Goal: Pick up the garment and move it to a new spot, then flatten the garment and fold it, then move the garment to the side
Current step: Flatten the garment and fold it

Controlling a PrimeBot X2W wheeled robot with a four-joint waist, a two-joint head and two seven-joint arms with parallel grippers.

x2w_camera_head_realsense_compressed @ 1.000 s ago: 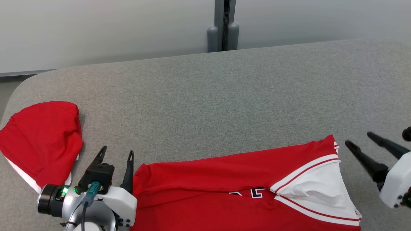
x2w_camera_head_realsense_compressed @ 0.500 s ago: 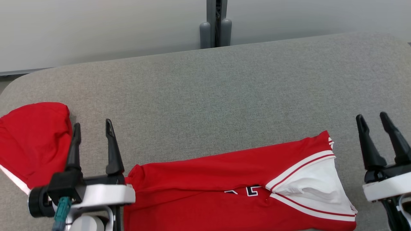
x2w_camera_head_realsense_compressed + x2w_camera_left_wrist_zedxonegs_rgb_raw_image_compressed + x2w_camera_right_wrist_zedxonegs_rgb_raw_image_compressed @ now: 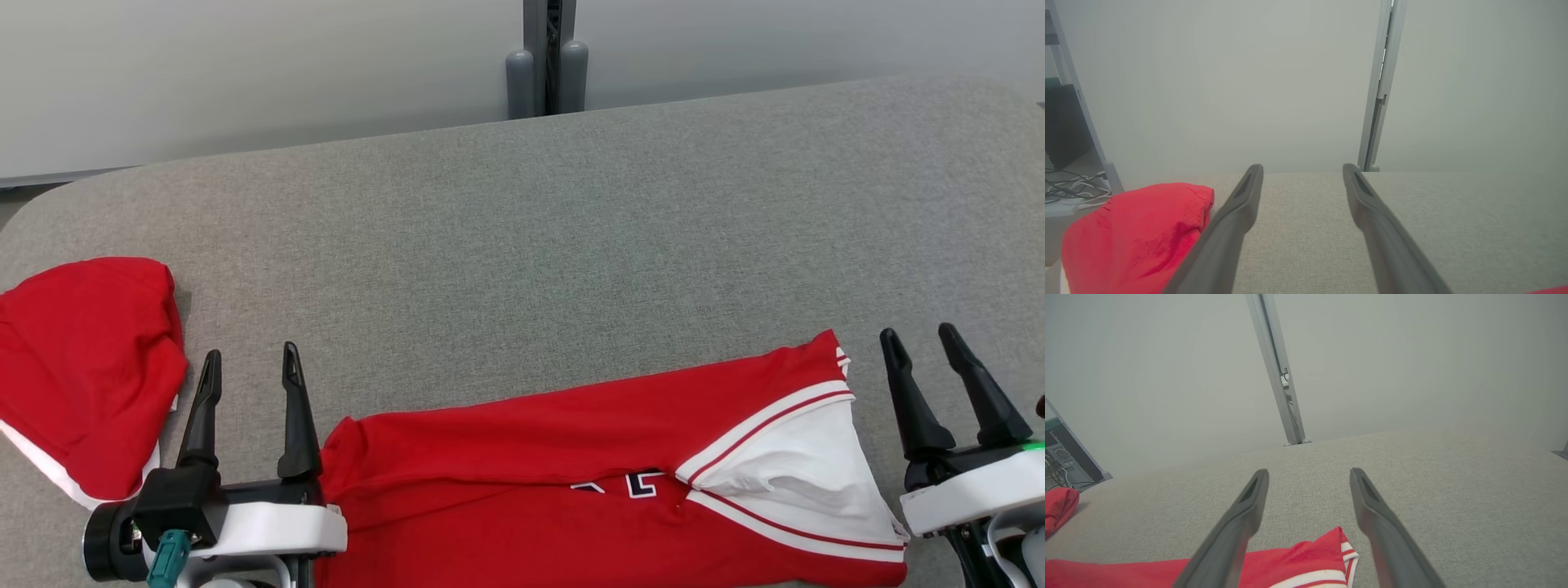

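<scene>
As the jersey (image 3: 531, 457) lies in a long red band along the near edge of the table (image 3: 522, 245), it seems to me already flattened and folded at least once; its lower part goes out of the head view, so I cannot tell how many layers it has. Its right end carries a white panel (image 3: 804, 474) with red stripes, a little puffed up; some dark letters show at the middle. The fabric looks thin, light and soft; I judge that it will slide on itself and hang limp when lifted, so a pinch at one point would let the fold fall open. Better is to take it at both short ends together, through all layers, near the far corners; the far right corner, with the striped hem, shows well in the right wrist view. The left gripper (image 3: 251, 353) stands just beside the left end of the jersey, fingers spread wide and holding nothing; the right gripper (image 3: 918, 331) stands just beside the right end, equally wide and empty; both point away from the robot. Further left lies another red cloth (image 3: 82, 367) with a white edge, apart from the jersey; behind the table rises a grey post (image 3: 545, 57) before a pale wall.
</scene>
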